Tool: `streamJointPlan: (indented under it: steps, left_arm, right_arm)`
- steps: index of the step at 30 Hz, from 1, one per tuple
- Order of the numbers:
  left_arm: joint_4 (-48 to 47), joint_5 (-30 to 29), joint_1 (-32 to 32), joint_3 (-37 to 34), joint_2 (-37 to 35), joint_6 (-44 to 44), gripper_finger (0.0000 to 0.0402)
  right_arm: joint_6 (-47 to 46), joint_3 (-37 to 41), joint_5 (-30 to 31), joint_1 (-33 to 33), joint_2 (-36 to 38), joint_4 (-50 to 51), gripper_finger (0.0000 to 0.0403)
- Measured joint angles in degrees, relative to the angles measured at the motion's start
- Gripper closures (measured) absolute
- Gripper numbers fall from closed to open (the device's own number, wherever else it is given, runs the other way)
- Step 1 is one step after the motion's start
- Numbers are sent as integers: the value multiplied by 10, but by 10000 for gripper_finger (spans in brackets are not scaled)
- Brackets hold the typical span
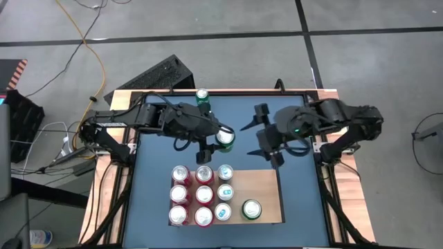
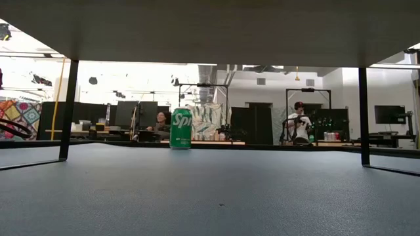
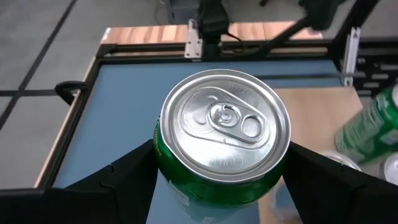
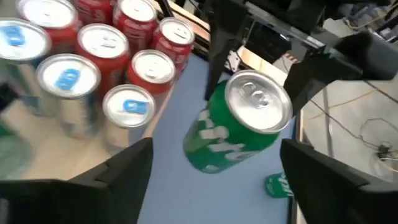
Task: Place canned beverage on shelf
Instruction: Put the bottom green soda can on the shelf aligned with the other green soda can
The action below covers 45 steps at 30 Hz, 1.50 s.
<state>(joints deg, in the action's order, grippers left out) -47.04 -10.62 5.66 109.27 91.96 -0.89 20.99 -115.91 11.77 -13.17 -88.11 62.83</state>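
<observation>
green can (image 3: 221,140) clamped between left gripper (image 1: 216,140) fingers (image 3: 118,180), above blue table

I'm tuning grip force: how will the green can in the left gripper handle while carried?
The green can sits between the left gripper's fingers, tilted in the right wrist view, so it may swing. Its smooth round wall looks slippery and apt to roll if dropped. The tab looks unopened, so probably full and heavy for its size.

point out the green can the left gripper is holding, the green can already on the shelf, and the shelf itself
Held green can (image 3: 225,121), left wrist view, on its silver lid.
Green can on the shelf (image 1: 250,209), high view, on its top.
Shelf (image 1: 266,183), high view, on bare wood.
</observation>
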Motion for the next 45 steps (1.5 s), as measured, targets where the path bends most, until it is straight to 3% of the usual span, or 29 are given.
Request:
streamJointPlan:
  steps: [5,16,45]
  left_arm:
    - [-6,4,-12,0,0,26,115]
    - [-17,12,-13,0,0,61,115]
    - [-20,2,-11,-1,22,73,115]
  right_arm:
    - [19,-46,13,1,-33,-6,36]
    - [51,-131,14,28,-107,1,35]
    - [58,-135,-15,52,-149,55,35]
